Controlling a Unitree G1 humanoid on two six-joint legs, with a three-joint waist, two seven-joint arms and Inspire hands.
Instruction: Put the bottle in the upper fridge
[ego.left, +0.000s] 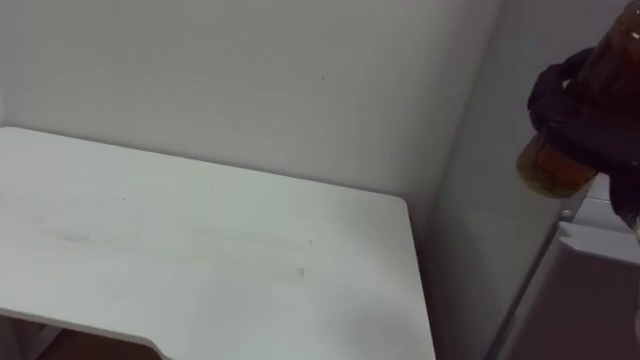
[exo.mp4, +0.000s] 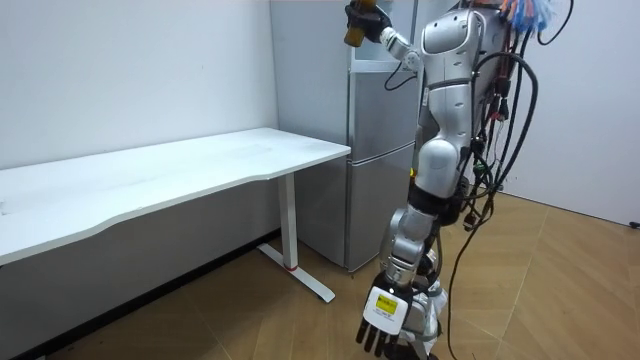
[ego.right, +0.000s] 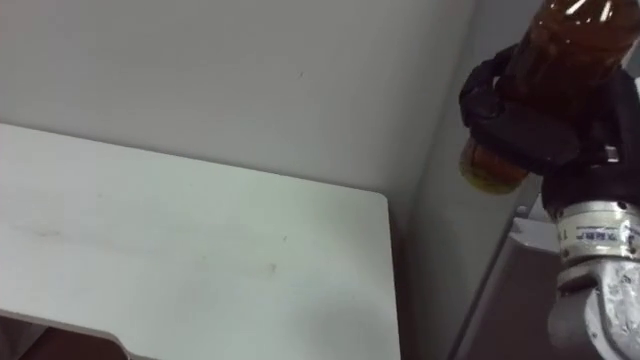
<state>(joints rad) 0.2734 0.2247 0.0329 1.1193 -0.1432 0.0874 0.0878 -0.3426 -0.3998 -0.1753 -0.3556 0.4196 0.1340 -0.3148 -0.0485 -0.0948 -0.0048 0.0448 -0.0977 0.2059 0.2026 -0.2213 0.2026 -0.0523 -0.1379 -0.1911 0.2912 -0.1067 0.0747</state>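
Note:
A clear bottle of amber drink (ego.right: 566, 38) is held high, tilted, with its base (ego.left: 549, 168) pointing down and away from me. My right hand (ego.right: 536, 122), in a black glove, is shut round its middle. In the room view that arm is raised, with the bottle (exo.mp4: 356, 33) near the top left corner of the grey fridge (exo.mp4: 381, 150). The upper fridge compartment is open; the doors below it look closed. Part of the fridge (ego.left: 588, 290) shows below the bottle. My left hand (exo.mp4: 383, 318) hangs low beside my leg, fingers relaxed and holding nothing.
A white desk (ego.left: 200, 250) stands against the wall left of the fridge, its corner close to the fridge side. In the room view the desk (exo.mp4: 150, 175) runs off to the left on white legs. Wooden floor lies behind me.

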